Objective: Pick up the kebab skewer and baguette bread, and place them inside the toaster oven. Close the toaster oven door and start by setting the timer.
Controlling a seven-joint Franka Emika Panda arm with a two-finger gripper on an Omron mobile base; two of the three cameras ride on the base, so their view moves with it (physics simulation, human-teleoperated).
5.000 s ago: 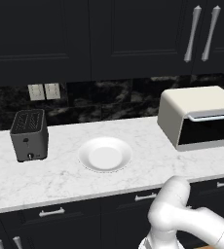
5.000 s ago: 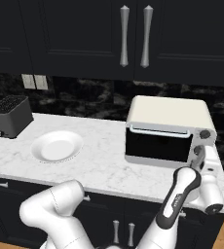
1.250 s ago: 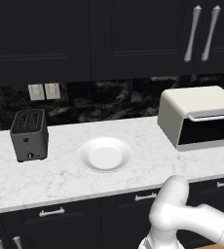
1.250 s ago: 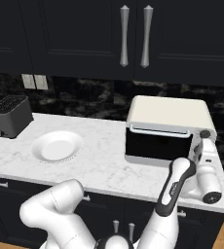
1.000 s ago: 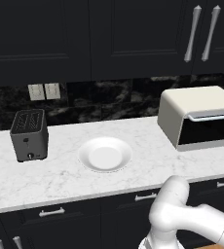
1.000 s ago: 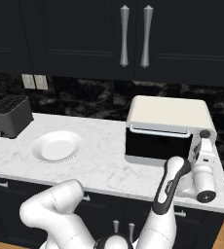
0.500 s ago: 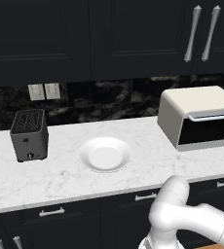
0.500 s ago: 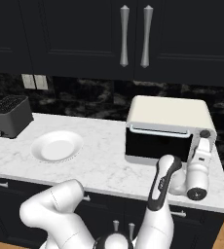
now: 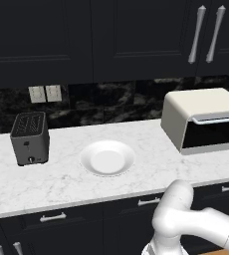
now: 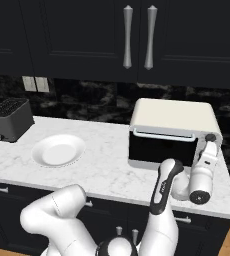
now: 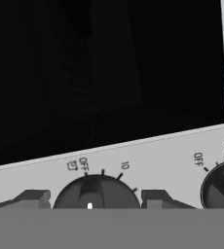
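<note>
White veined marble counter (image 9: 61, 184) carries a round white plate (image 9: 107, 160) mid-surface, a ribbed grey toaster (image 9: 30, 138) at its left end and the boxy cream toaster oven (image 10: 173, 131) at its right end, dark glass door (image 10: 159, 148) shut. Up close, the gripper (image 11: 95, 198) stands apart, fingertips (image 11: 32, 198) flanking a round black knob (image 11: 95, 193) without visibly touching it

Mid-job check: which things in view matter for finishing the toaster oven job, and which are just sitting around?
Job:
- toaster oven
- its door, closed
- timer dial, flanked by the hand's fingertips

Lying about:
- white plate
- slot toaster
- second dial
</note>
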